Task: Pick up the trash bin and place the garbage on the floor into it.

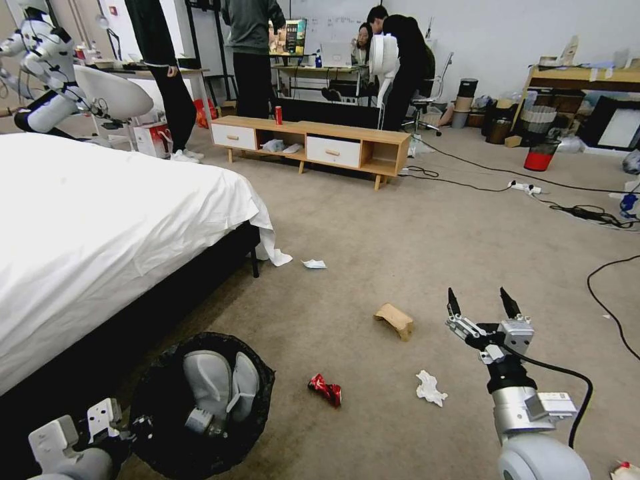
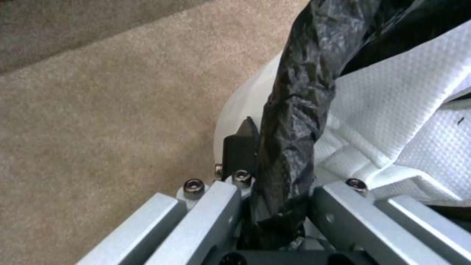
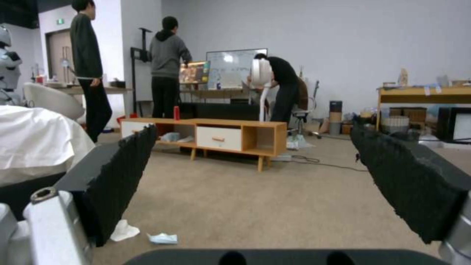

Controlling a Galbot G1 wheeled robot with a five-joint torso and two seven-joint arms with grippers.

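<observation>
The trash bin (image 1: 157,400), pale grey and lined with a black bag, sits at the near left beside the bed, with white items inside. My left gripper (image 1: 131,421) is shut on its rim; the left wrist view shows the left gripper (image 2: 277,158) pinching the black bag edge against the bin wall (image 2: 240,99). Garbage lies on the floor (image 1: 373,227): a red wrapper (image 1: 325,389), a white tissue (image 1: 430,388), tan cardboard (image 1: 394,320), a paper scrap (image 1: 314,264) and a red-white bag (image 1: 627,471). My right gripper (image 1: 483,303) hovers open right of the cardboard, nothing between its pads (image 3: 115,180).
A white bed (image 1: 100,227) fills the left side. A low wooden cabinet (image 1: 313,143) with a red can (image 1: 278,115) stands at the back. Black cables (image 1: 600,217) cross the carpet on the right, near a small red bin (image 1: 540,157). People stand behind.
</observation>
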